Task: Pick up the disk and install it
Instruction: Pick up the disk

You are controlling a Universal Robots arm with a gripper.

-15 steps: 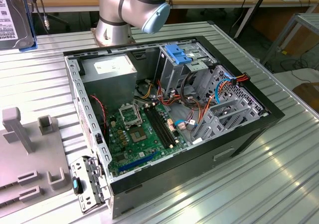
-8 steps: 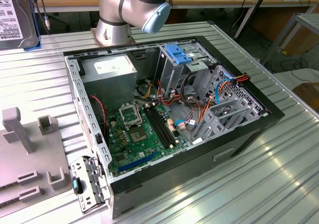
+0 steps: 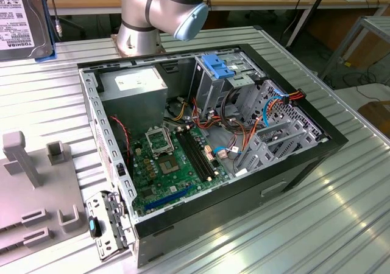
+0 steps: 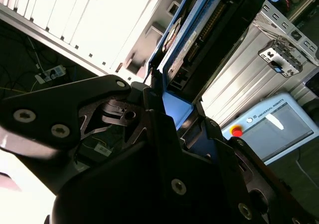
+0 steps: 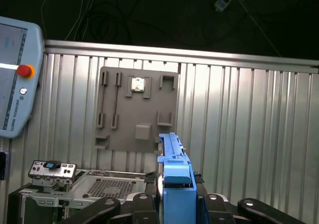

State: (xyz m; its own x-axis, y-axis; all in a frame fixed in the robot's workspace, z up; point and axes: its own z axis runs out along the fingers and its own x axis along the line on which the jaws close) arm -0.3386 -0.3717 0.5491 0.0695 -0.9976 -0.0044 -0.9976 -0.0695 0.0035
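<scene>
Here the gripper point(image 5: 177, 204) clamps the disk point(image 5: 174, 169) by its blue carrier, high above the desk point(image 5: 249, 134) and open computer case point(image 3: 201, 216).

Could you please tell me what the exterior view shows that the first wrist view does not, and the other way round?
Exterior view: the inside of the open computer case, with its motherboard and power-supply box, and the arm's base. First wrist view: the gripper shut on the disk, seen edge-on in its blue carrier, and the teach pendant. Both: the disk, the grey fixture plate, the case and the ribbed table.
</scene>
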